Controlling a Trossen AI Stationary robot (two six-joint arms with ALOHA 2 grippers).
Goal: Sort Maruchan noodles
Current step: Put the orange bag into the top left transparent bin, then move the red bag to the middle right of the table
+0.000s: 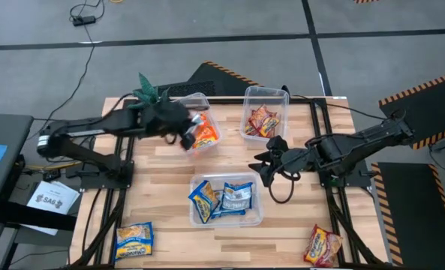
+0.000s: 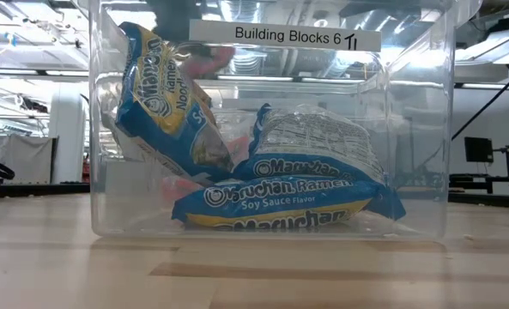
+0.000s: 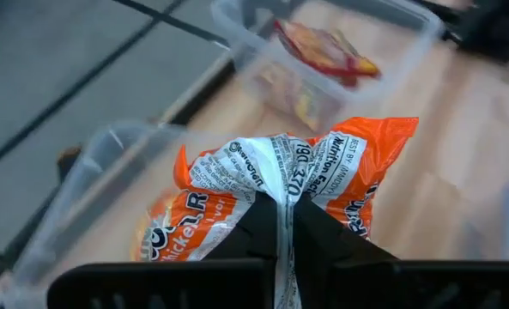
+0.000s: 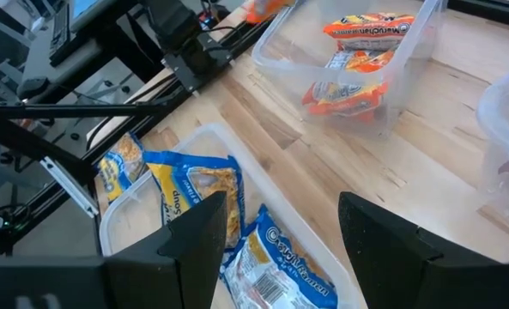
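Near: right gripper [image 1: 266,166] idles spread wide above the table, one o'clock of the blue-packet tub [image 1: 225,200]. Far: left gripper [image 1: 188,139] pinches an orange Maruchan packet [image 1: 203,135] over the ten-o'clock tub [image 1: 204,103]; we fear it snagging the rim.

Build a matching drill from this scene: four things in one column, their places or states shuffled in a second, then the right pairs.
1. orange packet
2. blue packets
3. right hand
4. red packet

A. open, between two tubs
B. loose at the table's front right corner
C. pinched in the left hand above the back left tub
D. lying in the front tub

Pairs: 1-C, 2-D, 3-A, 4-B
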